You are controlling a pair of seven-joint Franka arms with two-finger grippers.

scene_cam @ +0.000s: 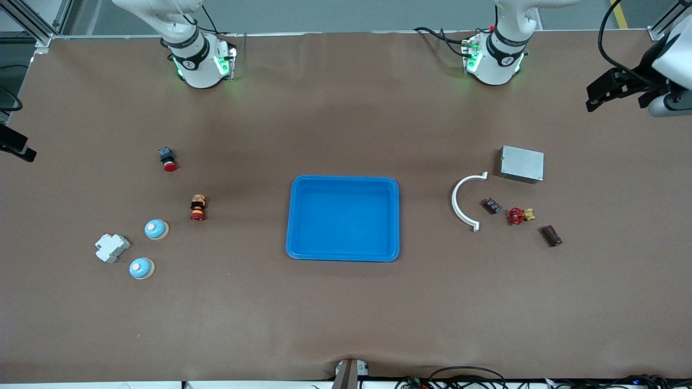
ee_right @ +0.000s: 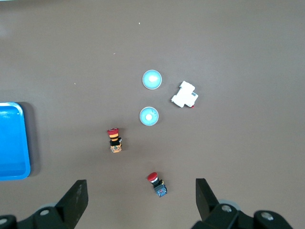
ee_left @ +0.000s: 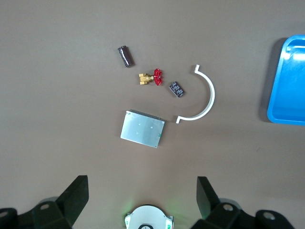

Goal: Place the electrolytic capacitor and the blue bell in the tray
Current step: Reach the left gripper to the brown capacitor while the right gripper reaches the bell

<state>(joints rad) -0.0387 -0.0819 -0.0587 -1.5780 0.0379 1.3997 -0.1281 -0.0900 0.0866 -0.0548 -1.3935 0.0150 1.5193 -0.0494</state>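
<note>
Left gripper [ee_left: 142, 186]: jaws spread wide, holding nothing, touching nothing. It hangs high at the left arm's end, at the upper edge of the front view.
Right gripper [ee_right: 141, 186]: same, wide and empty (only a sliver shows at the front view's edge), up over the right arm's end.
Tray [scene_cam: 344, 219]: dead centre of the front view, nothing in it yet.
Electrolytic capacitor [scene_cam: 551, 236]: dark cylinder lying flat at the left arm's end, mid-height in the frame. It is lowest of its cluster and well apart from the tray.
Capacitor axis: slanted in the front view, upper end pointing toward the tray. I'd expect the left wrist to need turning so the fingers [ee_left: 76, 193] close across the barrel, not along it.
Capacitor neighbours: red-handled valve [scene_cam: 519, 215] is near, small dark block [scene_cam: 491, 206] and white curved bracket [scene_cam: 466, 201] lie toward the tray, grey metal box [scene_cam: 521, 163] higher up. None touch it.
Blue bells: two at the right arm's end, upper blue bell [scene_cam: 156, 229] and lower blue bell [scene_cam: 141, 268]. A white breaker [scene_cam: 112, 247] sits just beside both.
Nearer arm: left for the capacitor, right for a bell (my call).
Pick: the upper bell looks the shorter reach for the right arm, but a red push button [scene_cam: 198, 208] stands near it.
</note>
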